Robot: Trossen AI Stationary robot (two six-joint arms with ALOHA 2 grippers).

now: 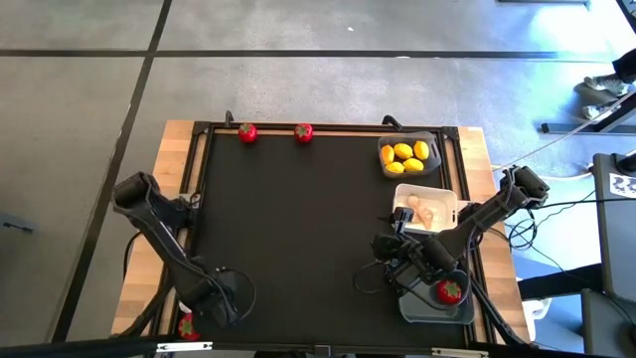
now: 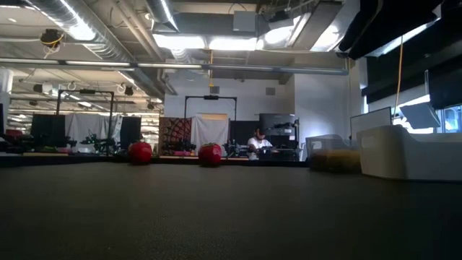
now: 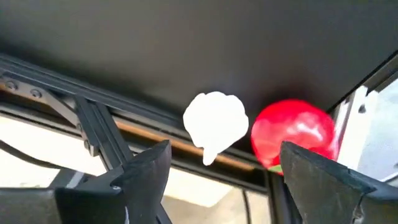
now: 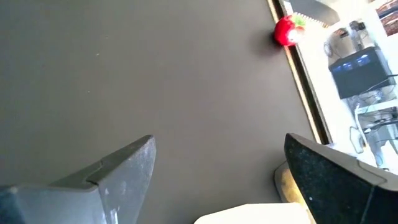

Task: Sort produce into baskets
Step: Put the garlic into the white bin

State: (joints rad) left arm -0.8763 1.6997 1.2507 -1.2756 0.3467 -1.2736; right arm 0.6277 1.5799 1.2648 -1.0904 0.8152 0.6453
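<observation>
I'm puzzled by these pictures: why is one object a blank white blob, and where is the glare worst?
In the left wrist view the white bulb is overexposed, its detail washed out, beside a red fruit with bright sheen. In the low view the ceiling lights glare, while the dark mat lies dim and featureless.

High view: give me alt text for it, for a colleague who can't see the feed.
Seen from above, a black mat holds three baskets down its right side: the dark grey basket with lemons, the white basket with pale bulbs, and a third basket with one red fruit. The right gripper is beside it, the left gripper at the near left corner.
</observation>
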